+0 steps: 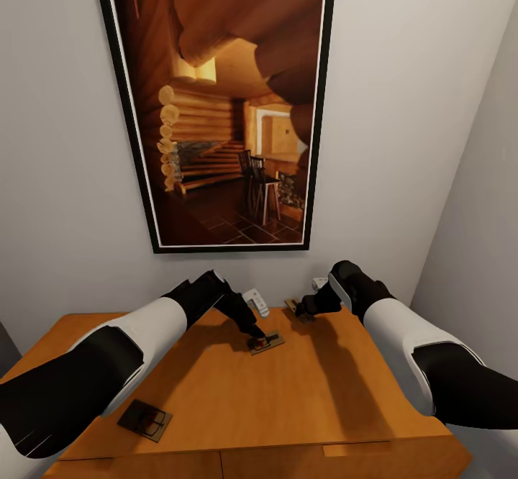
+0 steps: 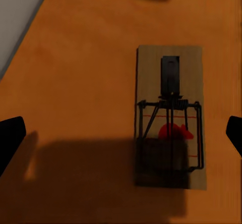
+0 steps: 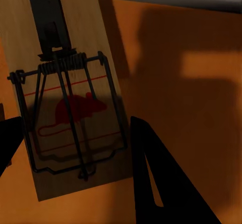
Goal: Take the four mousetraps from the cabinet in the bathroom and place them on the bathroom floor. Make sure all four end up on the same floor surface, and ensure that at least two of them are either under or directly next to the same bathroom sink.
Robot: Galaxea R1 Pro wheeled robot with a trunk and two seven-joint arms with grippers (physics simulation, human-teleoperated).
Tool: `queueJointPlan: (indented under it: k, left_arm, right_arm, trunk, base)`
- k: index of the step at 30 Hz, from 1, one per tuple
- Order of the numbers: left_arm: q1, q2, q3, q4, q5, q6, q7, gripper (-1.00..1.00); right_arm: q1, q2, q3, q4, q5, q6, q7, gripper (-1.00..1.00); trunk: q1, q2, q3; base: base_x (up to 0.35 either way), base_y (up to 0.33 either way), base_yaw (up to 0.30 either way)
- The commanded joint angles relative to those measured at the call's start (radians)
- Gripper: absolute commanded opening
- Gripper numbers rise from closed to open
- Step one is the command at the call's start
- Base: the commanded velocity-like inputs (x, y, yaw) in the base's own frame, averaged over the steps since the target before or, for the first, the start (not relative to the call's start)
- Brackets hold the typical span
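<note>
On the cabinet top, toward its back edge under the framed log-cabin picture, I am working both arms at once on two mousetraps. Through the left wrist camera my left gripper is hanging above the middle mousetrap with its fingers spread wide and touching nothing; the board is sitting off toward one finger rather than centred between them, so I am judging that I need to slide sideways until it lies midway, then come straight down and close across the short sides of the wood, clear of the wire bar and the red mouse mark. My right gripper is hovering low at the rear mousetrap near the back right corner, fingers apart on either side of one end of the board, though whether they are touching it yet I cannot tell. There I am wanting a low, level pinch on the wood edges, since a thin flat board could skate on the smooth top. A third mousetrap is lying near the front left edge, untouched. The small white object by the wall is part of my own left wrist.
</note>
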Motion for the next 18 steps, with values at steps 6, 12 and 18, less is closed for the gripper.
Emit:
queueJointPlan:
  k: [6, 12, 18]
  left_arm:
    - [-0.001, 0.000, 0.008, 0.003, -0.009, -0.001, -0.017, 1.00]
    - [0.001, 0.000, 0.010, 0.011, -0.008, -0.007, -0.022, 1.00]
    - [0.006, 0.000, 0.010, 0.015, -0.008, -0.010, -0.026, 1.00]
  right_arm:
    - [-0.001, -0.002, 0.005, -0.001, -0.001, 0.004, 0.001, -1.00]
    - [-0.001, -0.002, 0.005, -0.001, -0.001, 0.004, 0.002, -1.00]
    - [-0.001, -0.002, 0.005, -0.001, 0.000, 0.004, 0.003, -1.00]
  trunk:
    - [0.000, -0.001, -0.001]
    - [0.000, -0.001, -0.001]
    - [0.000, -0.001, -0.001]
  base:
    - [0.000, 0.000, 0.000]
    - [0.000, 0.000, 0.000]
    - [0.000, 0.000, 0.000]
